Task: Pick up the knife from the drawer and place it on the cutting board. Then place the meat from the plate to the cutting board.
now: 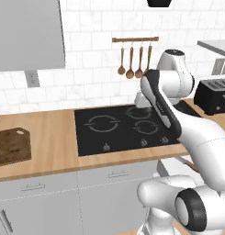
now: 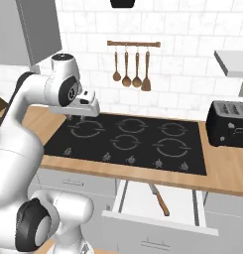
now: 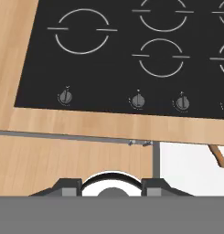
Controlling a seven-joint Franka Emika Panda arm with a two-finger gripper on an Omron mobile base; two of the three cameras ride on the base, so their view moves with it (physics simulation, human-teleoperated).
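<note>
You have a warm, smooth wooden tabletop with a flat glossy black hob set into it, its rings drawn as thin pale arcs and a row of small round knobs along the near edge. Below the hob's right half the drawer stands pulled out, a white boxy tray with a flat light-grey front. The knife lies inside it, slim, with a grey blade pointing far and a brownish handle toward you; in the hand view you catch just the handle end at the right edge, the rest cut off. The cutting board, dark brown with clipped corners, sits on the tabletop at the far left, its left side cut by the frame. Three wooden spoons and a spatula hang from a rail on the white tiled wall, and a black toaster sits at the right. The arm bends high, with the hand hovering in front of the counter, short of the hob. The fingers stand apart, holding nothing.
</note>
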